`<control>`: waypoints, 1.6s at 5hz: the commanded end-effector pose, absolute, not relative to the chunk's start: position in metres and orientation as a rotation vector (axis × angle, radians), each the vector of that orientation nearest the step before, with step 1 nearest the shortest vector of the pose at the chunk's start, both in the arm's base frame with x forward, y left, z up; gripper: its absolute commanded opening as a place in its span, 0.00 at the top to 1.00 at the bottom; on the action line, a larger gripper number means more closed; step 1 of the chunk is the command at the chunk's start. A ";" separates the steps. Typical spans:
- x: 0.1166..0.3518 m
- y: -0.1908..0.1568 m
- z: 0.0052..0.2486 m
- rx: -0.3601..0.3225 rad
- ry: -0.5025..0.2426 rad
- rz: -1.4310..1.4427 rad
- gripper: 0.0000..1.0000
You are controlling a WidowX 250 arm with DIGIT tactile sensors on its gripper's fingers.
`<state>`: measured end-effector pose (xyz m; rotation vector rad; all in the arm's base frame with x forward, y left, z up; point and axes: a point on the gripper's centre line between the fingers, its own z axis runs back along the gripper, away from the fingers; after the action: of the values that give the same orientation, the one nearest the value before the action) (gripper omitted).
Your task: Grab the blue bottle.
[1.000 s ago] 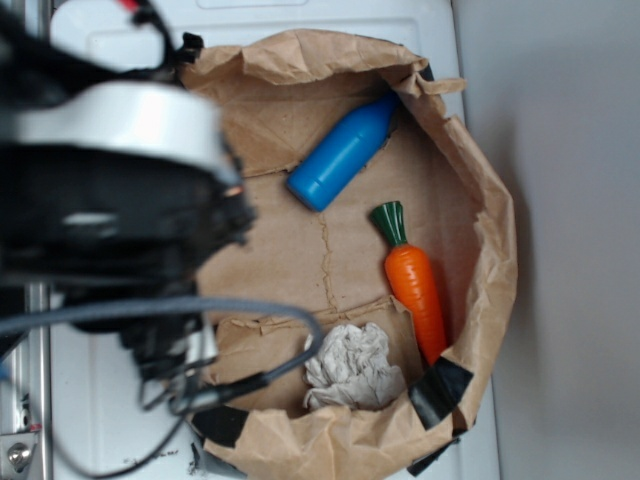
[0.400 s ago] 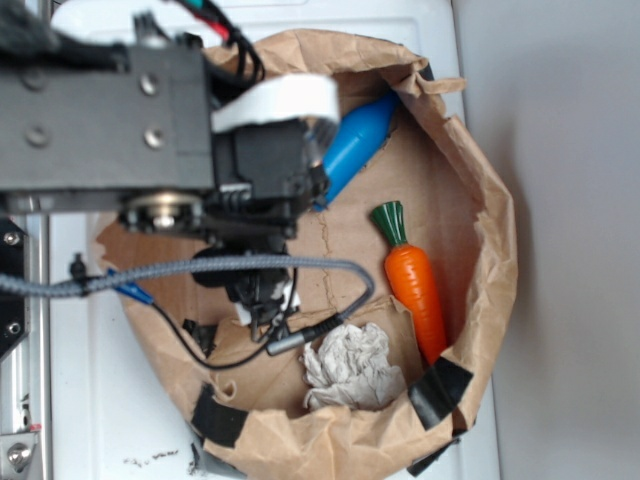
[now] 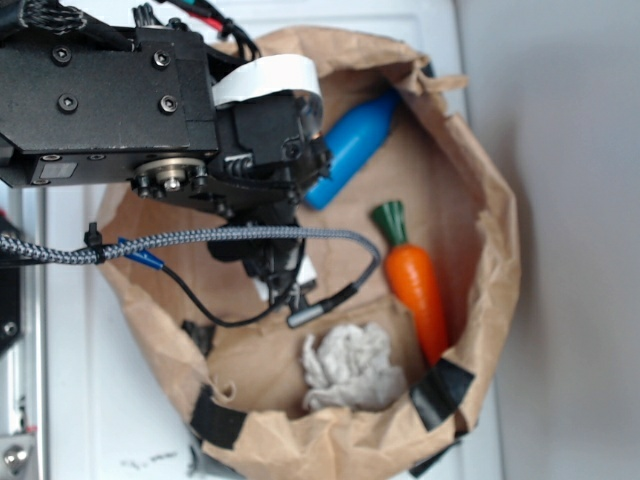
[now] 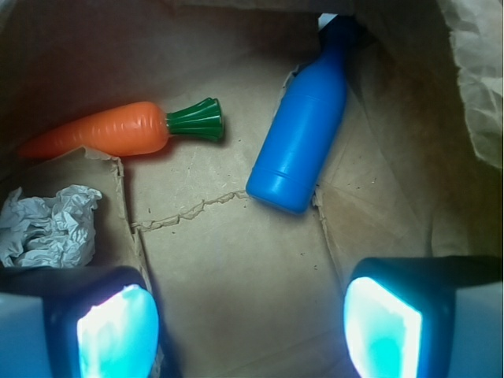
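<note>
Inside paper bag [image 4: 236, 276]: blue bottle [image 4: 303, 138] | carrot [image 4: 118, 130] | crumpled paper [image 4: 47, 228]

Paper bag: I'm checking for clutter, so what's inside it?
Blue bottle, toy carrot, crumpled paper wad. The arm hides the bag's left floor in the exterior view.

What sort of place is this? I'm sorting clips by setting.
Probably a lab-style test setup, not a home: a crumpled brown paper bag laid open on a white surface holds props, namely a smooth blue plastic bottle, an orange toy carrot and a crumpled paper wad.
</note>
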<state>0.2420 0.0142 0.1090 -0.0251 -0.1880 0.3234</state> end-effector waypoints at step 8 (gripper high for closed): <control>0.323 0.060 0.037 0.050 -0.333 0.553 0.99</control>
<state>0.3176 0.0486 0.0240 0.0560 -0.2855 0.5287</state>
